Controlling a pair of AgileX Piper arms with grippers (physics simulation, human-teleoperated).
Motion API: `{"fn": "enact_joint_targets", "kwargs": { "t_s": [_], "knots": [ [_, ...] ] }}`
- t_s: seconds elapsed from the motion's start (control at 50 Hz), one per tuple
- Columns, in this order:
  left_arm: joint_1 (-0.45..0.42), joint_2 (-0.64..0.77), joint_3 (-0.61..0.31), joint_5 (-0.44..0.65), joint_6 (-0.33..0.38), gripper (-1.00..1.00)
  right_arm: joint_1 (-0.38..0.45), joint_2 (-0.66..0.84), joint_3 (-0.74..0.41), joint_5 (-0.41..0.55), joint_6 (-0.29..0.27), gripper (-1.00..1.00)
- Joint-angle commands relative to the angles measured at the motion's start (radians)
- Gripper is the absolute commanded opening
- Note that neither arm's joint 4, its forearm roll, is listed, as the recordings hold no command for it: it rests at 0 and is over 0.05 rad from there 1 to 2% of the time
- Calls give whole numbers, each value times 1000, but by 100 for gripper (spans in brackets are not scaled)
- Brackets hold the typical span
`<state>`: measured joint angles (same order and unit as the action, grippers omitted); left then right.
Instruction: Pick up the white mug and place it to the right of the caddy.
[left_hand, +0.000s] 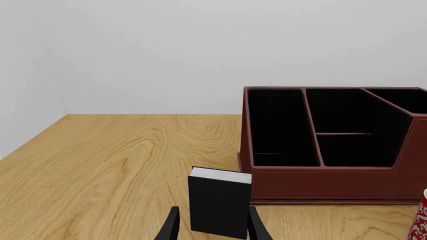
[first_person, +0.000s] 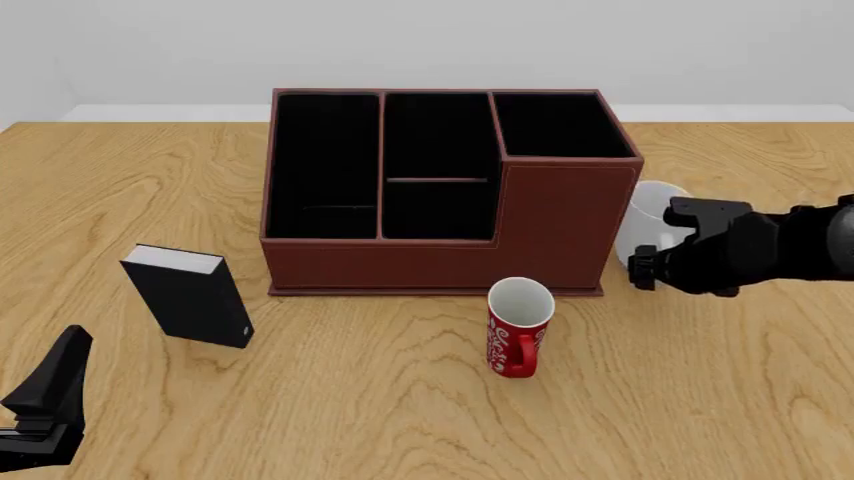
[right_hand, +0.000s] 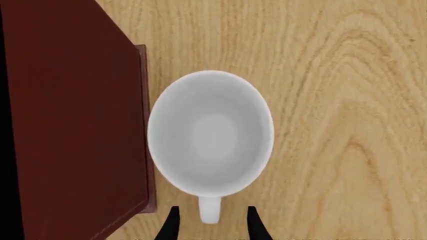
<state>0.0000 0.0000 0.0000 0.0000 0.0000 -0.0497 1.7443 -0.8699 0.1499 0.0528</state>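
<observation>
The white mug (right_hand: 210, 132) stands upright on the table, close against the right side of the dark reddish-brown caddy (first_person: 441, 190). In the front view the mug (first_person: 651, 212) is partly hidden by my right gripper (first_person: 663, 250), which hangs above it. In the right wrist view that gripper (right_hand: 210, 231) is open, its fingers (right_hand: 170, 226) on either side of the mug's handle (right_hand: 209, 210) without touching it. My left gripper (first_person: 51, 400) is open and empty near the table's front left corner.
A red mug with white lettering (first_person: 518, 325) stands in front of the caddy's right part. A small black box with a white top (first_person: 191, 295) stands left of the caddy, just ahead of the left gripper (left_hand: 213, 231).
</observation>
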Motion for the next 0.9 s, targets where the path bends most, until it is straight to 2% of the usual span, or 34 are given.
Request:
{"fn": "enact_joint_targets", "kwargs": {
  "t_s": [0.02, 0.9],
  "knots": [
    [0, 0, 0, 0, 0, 100, 2, -18, 8, 3, 4, 100],
    [0, 0, 0, 0, 0, 100, 30, -110, 95, -25, 28, 100]
  ]
}}
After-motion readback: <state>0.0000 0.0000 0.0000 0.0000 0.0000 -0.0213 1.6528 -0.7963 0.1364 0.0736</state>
